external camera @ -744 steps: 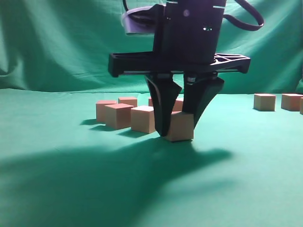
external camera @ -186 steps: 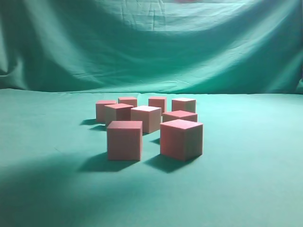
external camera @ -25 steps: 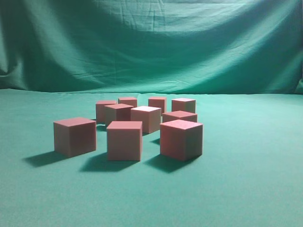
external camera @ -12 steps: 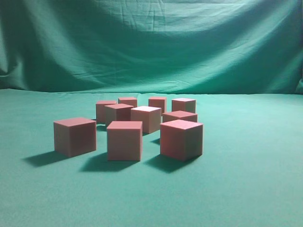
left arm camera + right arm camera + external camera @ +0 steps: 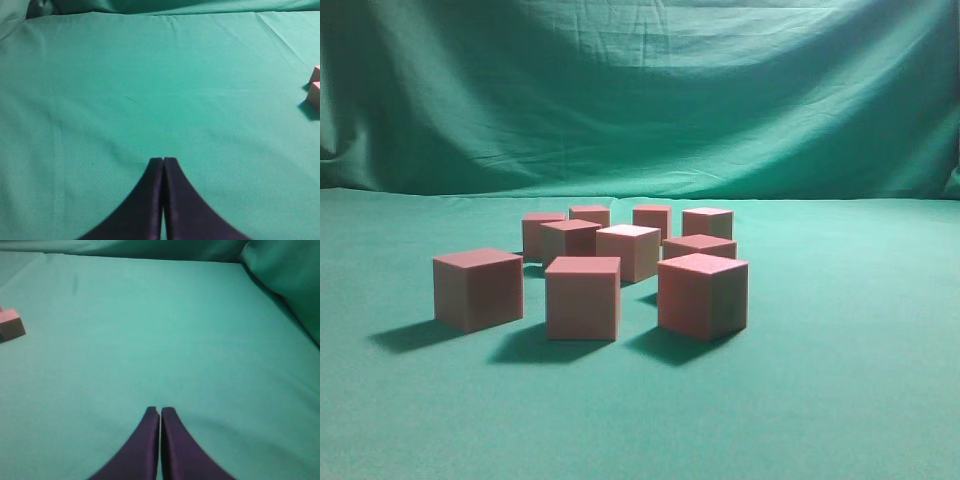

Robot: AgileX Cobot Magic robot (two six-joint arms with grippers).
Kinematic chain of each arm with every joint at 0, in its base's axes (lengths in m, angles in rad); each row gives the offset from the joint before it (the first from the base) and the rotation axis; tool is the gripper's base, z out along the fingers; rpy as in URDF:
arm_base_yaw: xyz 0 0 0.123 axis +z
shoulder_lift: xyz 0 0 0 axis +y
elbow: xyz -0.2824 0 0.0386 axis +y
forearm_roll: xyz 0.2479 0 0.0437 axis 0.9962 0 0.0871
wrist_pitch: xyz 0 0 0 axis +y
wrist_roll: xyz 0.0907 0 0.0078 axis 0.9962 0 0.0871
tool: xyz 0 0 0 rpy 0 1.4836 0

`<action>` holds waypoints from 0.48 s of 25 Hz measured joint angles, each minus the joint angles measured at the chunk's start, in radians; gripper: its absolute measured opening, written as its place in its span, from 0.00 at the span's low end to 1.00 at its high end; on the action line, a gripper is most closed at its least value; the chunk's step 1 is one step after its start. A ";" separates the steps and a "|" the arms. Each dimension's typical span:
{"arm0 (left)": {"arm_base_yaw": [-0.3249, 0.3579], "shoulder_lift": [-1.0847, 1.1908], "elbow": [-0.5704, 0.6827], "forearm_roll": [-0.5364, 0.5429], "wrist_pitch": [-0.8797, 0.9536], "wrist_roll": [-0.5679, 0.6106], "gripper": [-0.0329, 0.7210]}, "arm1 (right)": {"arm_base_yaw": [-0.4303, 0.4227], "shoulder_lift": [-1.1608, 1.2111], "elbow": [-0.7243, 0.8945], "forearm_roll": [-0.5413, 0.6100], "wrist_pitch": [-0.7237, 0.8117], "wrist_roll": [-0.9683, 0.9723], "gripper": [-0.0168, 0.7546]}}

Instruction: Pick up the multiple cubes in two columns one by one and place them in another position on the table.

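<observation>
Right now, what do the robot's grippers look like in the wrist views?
Only the finger ends show. The left gripper has two dark, near-black fingers, broad at the frame's bottom and curving to narrow tips. The right gripper has the same shape with a purplish tint. No cables or markings are visible; the exterior view shows no arm.

No readable text, label, brand, number or sign anywhere.

The cubes [image 5: 583, 297] show plain, unmarked faces (tops and sides alike), and the table [image 5: 840, 380] around them is bare cloth with no print. In the wrist views the cubes sit at the very edge of the frame, so any small marking there would probably be too faint to make out.
</observation>
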 joint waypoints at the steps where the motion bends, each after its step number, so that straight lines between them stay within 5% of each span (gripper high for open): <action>1: 0.000 0.000 0.000 0.000 0.000 0.000 0.04 | 0.000 0.000 0.000 0.000 -0.004 0.000 0.02; 12: 0.000 0.000 0.000 0.000 0.000 0.000 0.04 | 0.000 0.000 0.000 0.000 -0.008 0.000 0.02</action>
